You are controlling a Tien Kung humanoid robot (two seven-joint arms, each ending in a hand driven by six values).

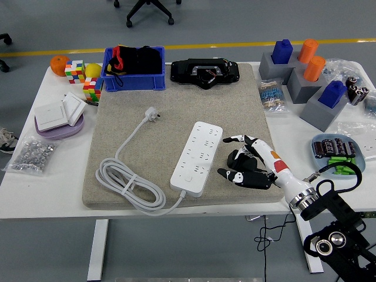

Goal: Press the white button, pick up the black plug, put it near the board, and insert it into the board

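Right now the black plug lies on the grey felt mat, just to the right of the white power strip, and the right hand is over it with fingers spread around the body, not visibly closed on it. I judge the step in hand to be the reach to press the white button. To do the later pick-up well, the fingers should close across the plug's sides rather than press down on top, and lift straight up so the thin black cord, which trails off the near edge of the table, follows without snagging.

The white button sits at the strip's near end, well clear of the hand.

Room is good to the left: the sockets face up and nothing stands between plug and strip. The coiled white cable lies at the mat's near left, out of the way. To the right a blue dish of batteries sits near the arm, so the elbow has less room there. The mat's near edge is close.
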